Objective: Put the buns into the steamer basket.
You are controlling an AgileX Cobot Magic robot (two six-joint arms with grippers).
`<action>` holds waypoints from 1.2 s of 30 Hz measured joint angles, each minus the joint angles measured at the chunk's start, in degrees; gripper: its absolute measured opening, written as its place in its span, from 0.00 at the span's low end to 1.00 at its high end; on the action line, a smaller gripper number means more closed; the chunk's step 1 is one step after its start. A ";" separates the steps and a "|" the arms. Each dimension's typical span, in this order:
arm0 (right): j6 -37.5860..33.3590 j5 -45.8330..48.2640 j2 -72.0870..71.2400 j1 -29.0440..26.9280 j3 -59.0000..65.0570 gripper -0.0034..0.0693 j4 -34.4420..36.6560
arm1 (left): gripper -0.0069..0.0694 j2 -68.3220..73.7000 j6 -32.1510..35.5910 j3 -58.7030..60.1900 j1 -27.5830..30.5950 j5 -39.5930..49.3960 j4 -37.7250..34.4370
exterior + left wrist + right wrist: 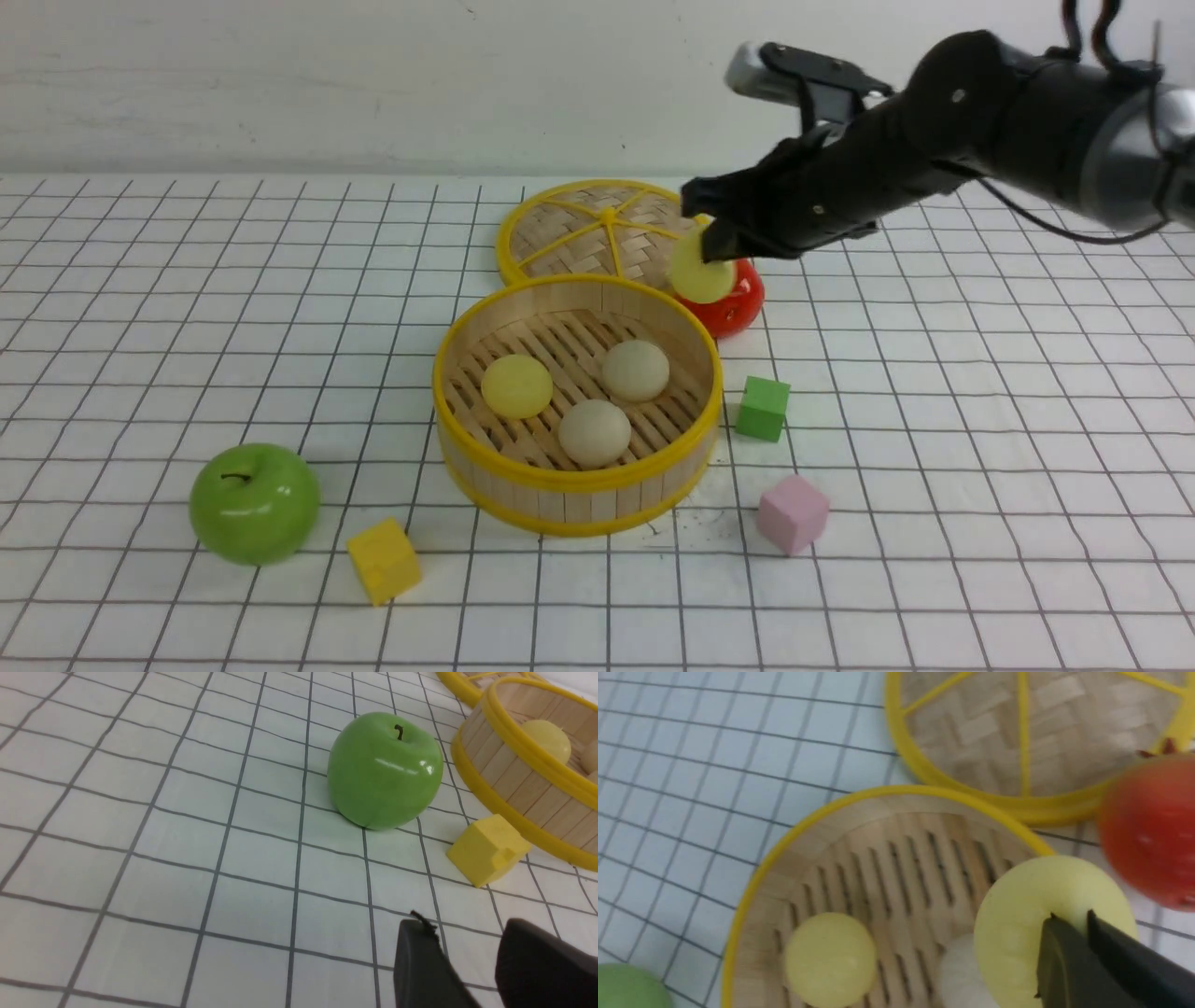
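My right hand (pixel 707 250) pinches pale yellow bun (pixel 700 271) by edge – may slip, land outside steamer basket (pixel 577 485) near red apple (pixel 738 303).

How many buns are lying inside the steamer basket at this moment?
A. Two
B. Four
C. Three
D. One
C: one pale yellow bun and two beige buns lie on the steamer basket floor, while the fourth bun is pinched in the right gripper above the rim.

Three buns (pixel 583 397) in bamboo steamer basket (pixel 569 490), fourth yellow bun (pixel 698 271) lifted above rim
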 joint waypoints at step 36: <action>-0.07 11.22 9.62 4.15 -11.58 0.54 -3.66 | 0.40 0.00 0.00 0.00 0.00 0.00 0.00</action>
